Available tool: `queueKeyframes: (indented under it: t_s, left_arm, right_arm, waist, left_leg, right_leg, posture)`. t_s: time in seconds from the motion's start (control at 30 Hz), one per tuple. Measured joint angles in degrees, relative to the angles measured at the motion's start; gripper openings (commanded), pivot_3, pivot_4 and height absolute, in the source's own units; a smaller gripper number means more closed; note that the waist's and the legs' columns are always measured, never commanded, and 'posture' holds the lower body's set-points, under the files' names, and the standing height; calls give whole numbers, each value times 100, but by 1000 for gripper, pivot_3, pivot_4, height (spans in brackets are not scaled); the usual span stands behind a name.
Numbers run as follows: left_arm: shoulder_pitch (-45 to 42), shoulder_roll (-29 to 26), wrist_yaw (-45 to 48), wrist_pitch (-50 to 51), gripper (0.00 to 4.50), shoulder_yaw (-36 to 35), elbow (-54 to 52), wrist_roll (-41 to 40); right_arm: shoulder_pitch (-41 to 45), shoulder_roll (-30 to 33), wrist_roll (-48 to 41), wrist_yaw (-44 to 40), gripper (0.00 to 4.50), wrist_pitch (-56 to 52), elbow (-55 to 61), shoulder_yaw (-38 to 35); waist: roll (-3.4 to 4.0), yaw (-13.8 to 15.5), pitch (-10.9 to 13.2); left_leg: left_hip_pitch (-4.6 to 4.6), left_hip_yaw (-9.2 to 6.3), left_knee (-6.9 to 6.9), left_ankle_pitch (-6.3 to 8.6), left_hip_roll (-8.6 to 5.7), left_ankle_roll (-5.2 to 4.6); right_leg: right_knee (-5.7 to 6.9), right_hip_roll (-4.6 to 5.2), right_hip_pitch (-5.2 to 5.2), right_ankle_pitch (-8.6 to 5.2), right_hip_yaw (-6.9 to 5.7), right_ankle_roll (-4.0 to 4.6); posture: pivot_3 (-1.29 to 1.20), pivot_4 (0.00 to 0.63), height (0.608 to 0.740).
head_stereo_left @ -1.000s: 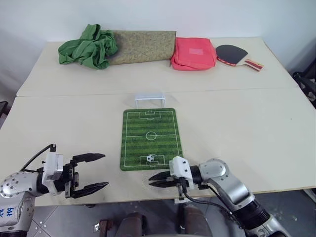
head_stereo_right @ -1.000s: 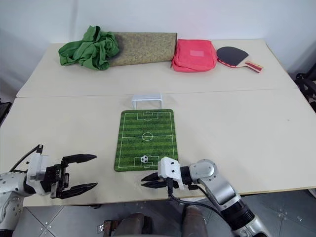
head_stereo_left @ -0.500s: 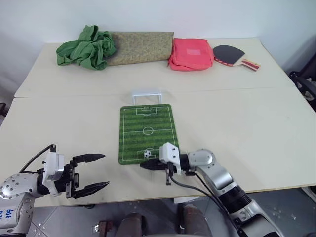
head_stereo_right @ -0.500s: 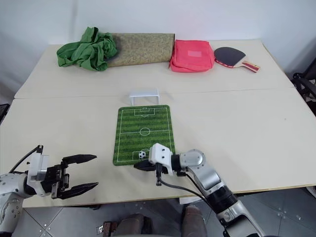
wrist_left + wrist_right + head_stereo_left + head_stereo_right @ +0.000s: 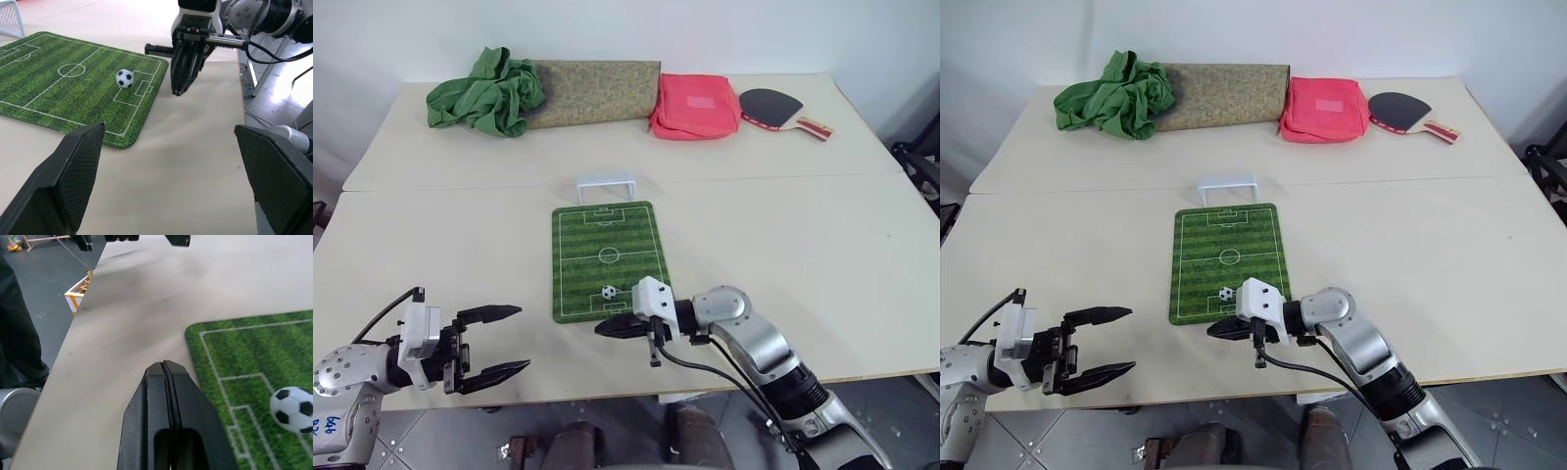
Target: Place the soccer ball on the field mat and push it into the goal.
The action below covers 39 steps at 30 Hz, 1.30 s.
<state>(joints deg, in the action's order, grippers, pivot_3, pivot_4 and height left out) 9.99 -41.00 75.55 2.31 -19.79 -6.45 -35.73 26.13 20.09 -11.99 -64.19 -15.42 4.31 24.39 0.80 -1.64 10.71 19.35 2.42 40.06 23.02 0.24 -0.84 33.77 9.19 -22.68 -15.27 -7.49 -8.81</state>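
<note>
Green mat (image 5: 607, 259) carries the ball (image 5: 608, 292) near its close end. My right gripper (image 5: 612, 328), fingers pressed together, sits just behind the ball; the goal (image 5: 605, 183) lies straight beyond along the mat's length. My left gripper (image 5: 504, 343), fingers spread, hangs well off.

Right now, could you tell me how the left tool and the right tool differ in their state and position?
The left tool is open, its fingers spread wide, while the right tool is shut with fingers pressed together. The left tool sits over bare table, well away from the field mat; the right tool is at the mat's near edge, close behind the soccer ball. Neither holds anything.
</note>
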Motion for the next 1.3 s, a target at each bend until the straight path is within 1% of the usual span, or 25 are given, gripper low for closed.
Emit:
queueKeyframes:
  t_s: [0.23, 0.43, 0.57, 0.8, 0.9, 1.0, 1.07, 1.3]
  left_arm:
    - [-52, 152, -181, -38, 4500, -22, 14, -3]
    - [-78, 291, -568, 82, 4500, -175, 12, -74]
    - [-35, 296, -617, 90, 4500, -178, -4, -90]
    - [-7, 311, -681, 91, 4500, -179, -17, -92]
    - [28, 344, -715, 96, 4500, -178, -75, -95]
    - [82, 347, -714, 135, 4500, -175, -162, -96]
    - [79, 348, -715, 142, 4500, -174, -173, -96]
    - [75, 351, -723, 146, 4500, -175, -169, -95]
  right_arm:
    - [601, 123, 4, -346, 14, 45, -605, -26]
    - [760, -25, 55, -397, 14, 52, -992, -22]
    - [859, -107, 125, -401, 14, 131, -1231, -3]
    - [1313, -440, 276, 21, 14, 339, -2032, -159]
    - [1704, -563, 407, 349, 14, 638, -2698, -364]
    - [1981, -570, 428, 494, 14, 809, -2982, -639]
    - [1948, -569, 423, 462, 14, 806, -2939, -682]
    - [1366, -466, 377, 341, 14, 693, -2342, -700]
  waist:
    - [0, 0, 0]
    - [0, -9, 0]
    - [0, -13, 0]
    - [0, -17, 0]
    - [1, -28, 1]
    - [1, -30, 1]
    - [1, -30, 0]
    - [1, -26, 1]
  left_leg:
    - [1, -4, -1, 0, 0, 0]
    - [1, -3, -1, 0, 1, 0]
    - [1, -2, 0, 0, 0, 0]
    - [0, -3, 0, 0, 0, 1]
    - [1, -2, 0, 0, 0, 1]
    - [1, -4, -3, 0, 1, 1]
    - [1, -3, -4, 0, 1, 1]
    - [5, 1, -2, 0, 0, 1]
  right_leg:
    - [0, 0, 1, 0, -3, 0]
    - [0, 0, 1, 0, -4, 0]
    - [0, 0, 1, 0, -3, 0]
    - [1, 0, 1, 0, -3, 0]
    - [1, 0, 0, 0, -2, 0]
    - [1, -1, 0, 0, -5, 0]
    - [0, -1, 1, 0, -7, 0]
    - [-1, -1, 0, 0, -7, 0]
  posture:
    - [0, 150, 740]
    - [0, 150, 740]
    - [0, 150, 740]
    - [0, 150, 740]
    - [0, 150, 740]
    - [0, 150, 740]
    - [0, 150, 740]
    - [0, 150, 740]
